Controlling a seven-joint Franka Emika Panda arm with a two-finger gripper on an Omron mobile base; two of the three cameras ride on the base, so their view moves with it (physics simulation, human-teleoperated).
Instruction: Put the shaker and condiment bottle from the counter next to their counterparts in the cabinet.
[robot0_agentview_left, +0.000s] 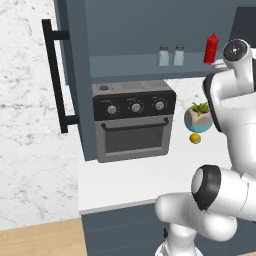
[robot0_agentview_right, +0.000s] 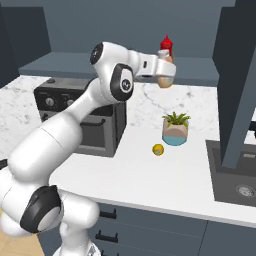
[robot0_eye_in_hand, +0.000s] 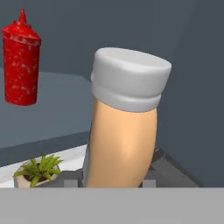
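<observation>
Two shakers (robot0_agentview_left: 170, 55) stood together on the cabinet (robot0_agentview_left: 130, 65) shelf, left of the red squeeze bottle (robot0_eye_in_hand: 21, 63); the gripper (robot0_agentview_right: 164, 75) pinched the condiment bottle (robot0_eye_in_hand: 123, 122) just right of that red bottle, near the shelf edge; a low approach might have clipped the edge, or a sideways drift toppled the red bottle.

On the cabinet (robot0_agentview_left: 125, 65) shelf two shakers (robot0_agentview_left: 163, 55) (robot0_agentview_left: 179, 55) stand side by side, with the squeeze bottle (robot0_agentview_left: 211, 48) to their right. Below, on the counter (robot0_agentview_left: 135, 182), the toaster oven (robot0_agentview_left: 134, 120) sits left of the potted plant (robot0_agentview_left: 198, 116), and a lemon (robot0_agentview_left: 195, 138) lies just before the plant. The condiment bottle (robot0_agentview_right: 165, 77) is held up beside the squeeze bottle, in front of the shelf, with the sink (robot0_agentview_right: 235, 177) at the counter's right end.
</observation>
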